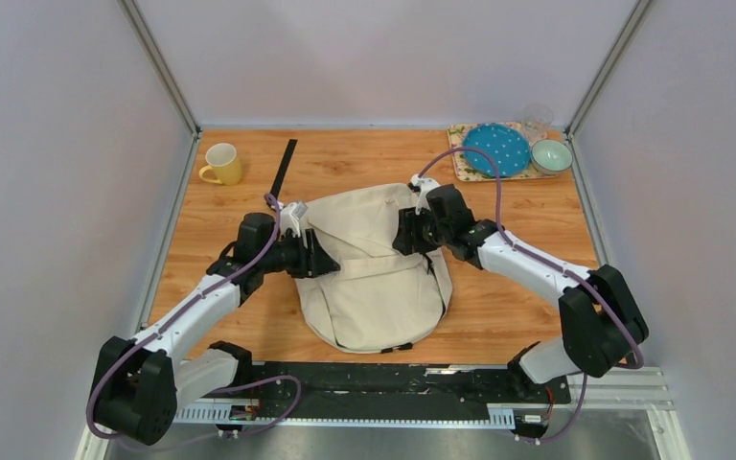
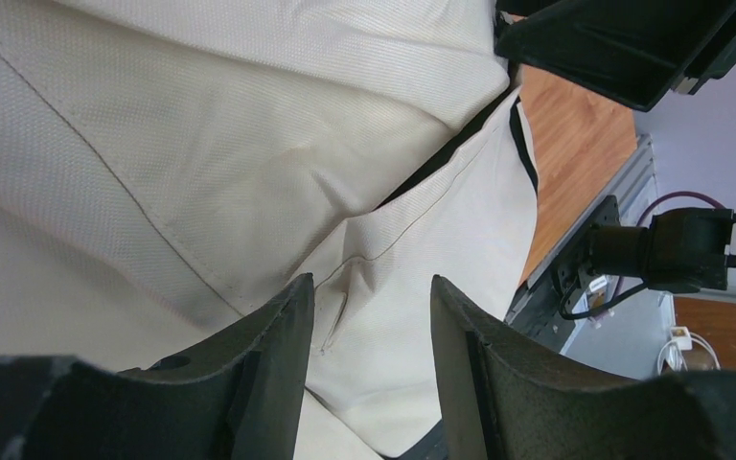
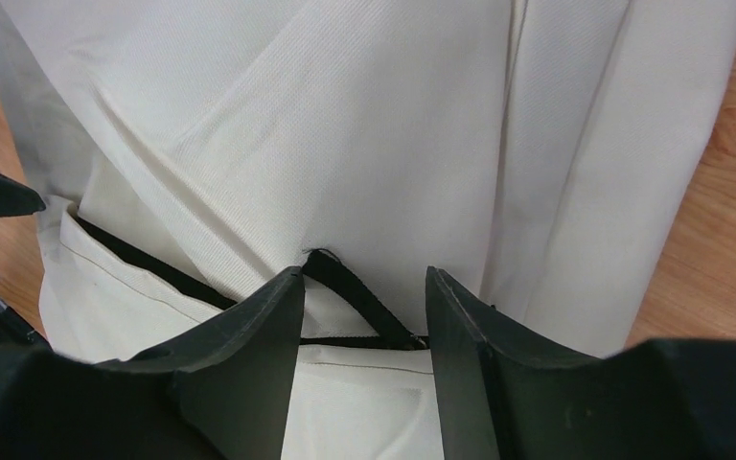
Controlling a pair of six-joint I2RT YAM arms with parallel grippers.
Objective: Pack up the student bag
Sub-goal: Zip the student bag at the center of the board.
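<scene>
Bag: cream canvas student bag [image 1: 376, 264] flat mid-table [image 1: 498, 316] | Left claw [image 2: 372, 326]: spread over flap | Right claw [image 3: 364, 316]: spread over black strap loop [image 3: 359, 292] | Step: likely flap handling; stage unsettled.

Lab test cell: white walls [image 1: 48, 192], aluminium frame [image 1: 158, 62].

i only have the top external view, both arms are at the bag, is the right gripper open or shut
Observer: Open. In the right wrist view the right gripper has its fingers apart above the bag.
Operator: anything between them
Observer: A black strap loop sits in the gap, not pinched.
Operator: and the left one
Observer: The left gripper is open too, with only cream fabric between the fingers.
</scene>
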